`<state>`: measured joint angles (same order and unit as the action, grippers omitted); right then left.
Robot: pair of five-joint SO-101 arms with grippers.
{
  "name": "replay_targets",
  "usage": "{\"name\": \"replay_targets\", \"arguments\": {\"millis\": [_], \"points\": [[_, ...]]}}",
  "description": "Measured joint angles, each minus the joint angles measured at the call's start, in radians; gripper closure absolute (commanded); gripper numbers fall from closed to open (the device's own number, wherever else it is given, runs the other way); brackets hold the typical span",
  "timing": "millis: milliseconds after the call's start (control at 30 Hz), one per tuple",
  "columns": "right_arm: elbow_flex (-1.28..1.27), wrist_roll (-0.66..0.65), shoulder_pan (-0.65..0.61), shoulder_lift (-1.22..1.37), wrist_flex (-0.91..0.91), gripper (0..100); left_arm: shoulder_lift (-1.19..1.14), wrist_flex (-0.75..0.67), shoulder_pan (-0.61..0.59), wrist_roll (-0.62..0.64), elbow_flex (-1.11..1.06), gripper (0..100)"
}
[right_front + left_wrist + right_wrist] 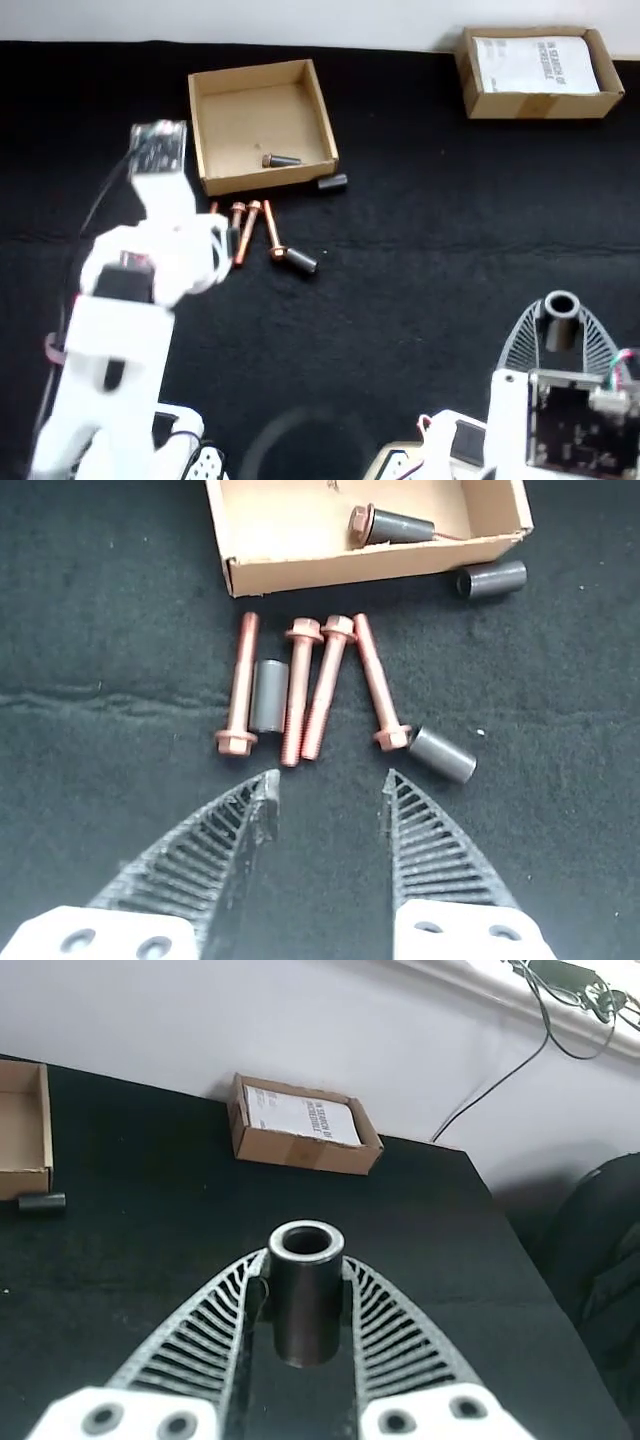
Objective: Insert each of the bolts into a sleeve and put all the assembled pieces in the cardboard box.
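Several copper bolts [300, 690] lie side by side on the black mat in front of the open cardboard box [370, 565]. One dark sleeve [268, 693] rests between two bolts, another sleeve [442, 755] lies at a bolt head, and a third sleeve [492, 578] sits beside the box wall. An assembled bolt-and-sleeve piece [390, 525] lies inside the box [215, 125]. My left gripper [328, 785] is open just short of the bolts, holding nothing. At the near right, my right gripper [305, 1265] is shut on an upright sleeve [305, 1300], also seen from above as a held sleeve [560, 315].
A second, smaller cardboard box [540, 70] with a printed sheet in it stands at the back right by the wall. The left arm [140, 280] covers the mat's left side. Open black mat lies between the arms.
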<state>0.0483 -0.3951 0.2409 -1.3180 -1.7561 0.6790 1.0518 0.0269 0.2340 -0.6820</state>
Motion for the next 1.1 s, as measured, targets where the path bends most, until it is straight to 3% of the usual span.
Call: {"name": "replay_targets", "arguments": {"millis": [400,733,1100], "points": [[-0.293,0.000,0.011,-0.250,0.000,99.2,-0.641,0.000,0.095,-0.069,0.404,82],[-0.450,0.000,0.012,-0.305,0.112,99.2,-0.967,0.000,0.094,-0.072,0.605,82],[-0.549,0.000,0.012,-0.305,0.195,99.2,-1.221,0.002,0.012,-0.072,0.859,82]]}}
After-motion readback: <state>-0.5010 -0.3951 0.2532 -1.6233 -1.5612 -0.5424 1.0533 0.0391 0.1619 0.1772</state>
